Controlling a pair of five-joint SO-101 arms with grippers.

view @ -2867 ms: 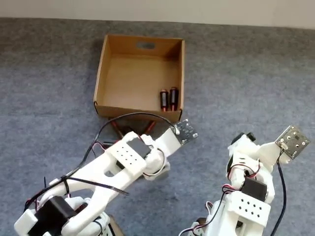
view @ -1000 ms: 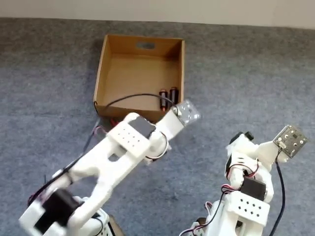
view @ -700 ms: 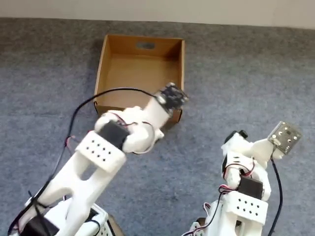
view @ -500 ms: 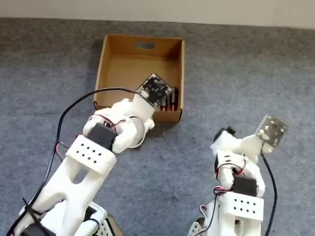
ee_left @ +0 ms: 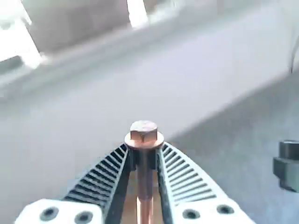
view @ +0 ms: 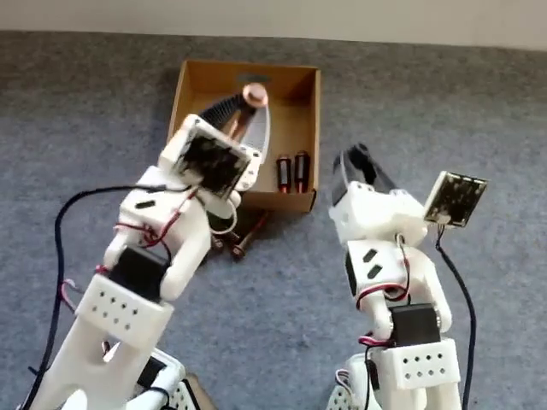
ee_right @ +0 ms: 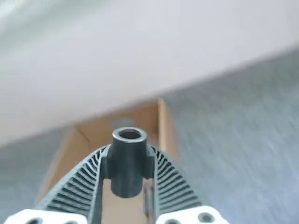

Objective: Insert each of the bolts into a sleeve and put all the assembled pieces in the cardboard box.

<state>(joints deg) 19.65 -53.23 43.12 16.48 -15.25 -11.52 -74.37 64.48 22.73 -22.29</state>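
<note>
Left jaws clamp a copper hex-head bolt [ee_left: 143, 135]; right jaws, 3 o'clock of the brown cardboard box [view: 291, 79], clamp a dark cylindrical sleeve [ee_right: 128, 161], bore exposed, presumably for insertion

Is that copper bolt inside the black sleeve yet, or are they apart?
Apart. The left claw holds the bolt bare; the right claw holds the sleeve, its hole empty.
</note>
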